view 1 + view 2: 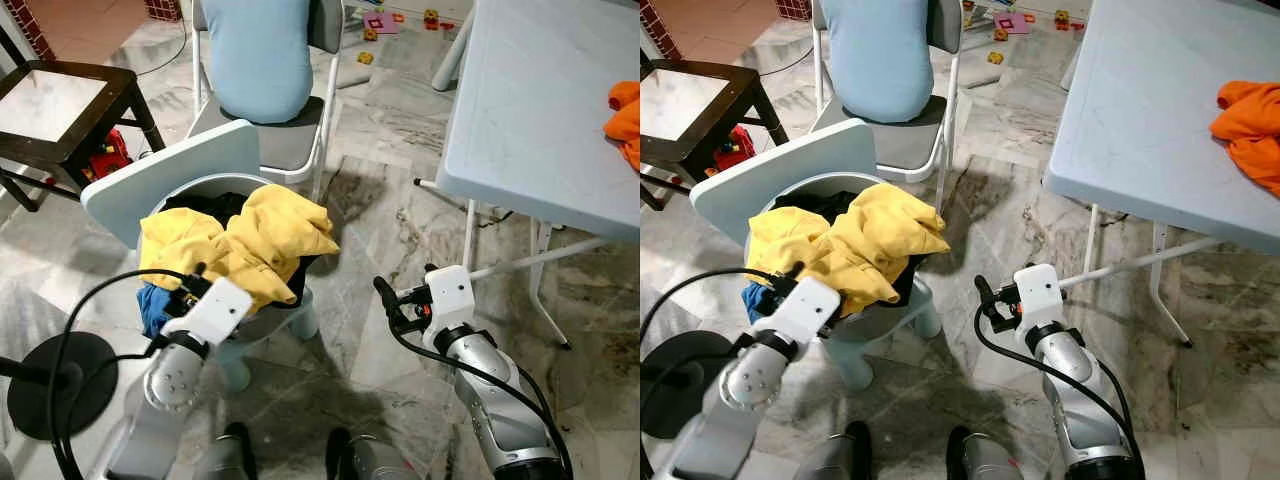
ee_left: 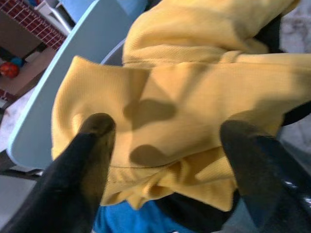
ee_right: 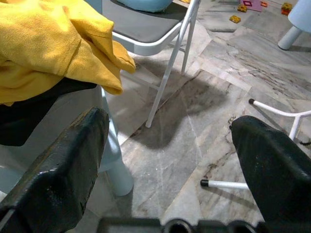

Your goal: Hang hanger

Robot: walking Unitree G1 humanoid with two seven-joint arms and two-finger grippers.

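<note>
A yellow garment [image 1: 245, 240] lies heaped on top of a grey basket [image 1: 215, 182], over black clothes [image 1: 215, 205] and a blue piece [image 1: 152, 305]. The basket rests on a small pale blue plastic chair [image 1: 170, 170]. My left gripper [image 1: 195, 278] is at the basket's near edge, open, its two black fingers [image 2: 92, 145] straddling a fold of the yellow garment [image 2: 184, 111] without closing on it. My right gripper [image 1: 390, 303] hovers low over the marble floor just right of the basket, open and holding nothing [image 3: 170, 126]. I see no hanger.
A white folding table [image 1: 540, 110] with an orange cloth [image 1: 625, 120] stands at the right, its legs near my right arm. Behind the basket is a folding chair [image 1: 290, 140] bearing a light blue form. A dark wooden table [image 1: 60, 100] and a black stand base [image 1: 60, 385] are on the left.
</note>
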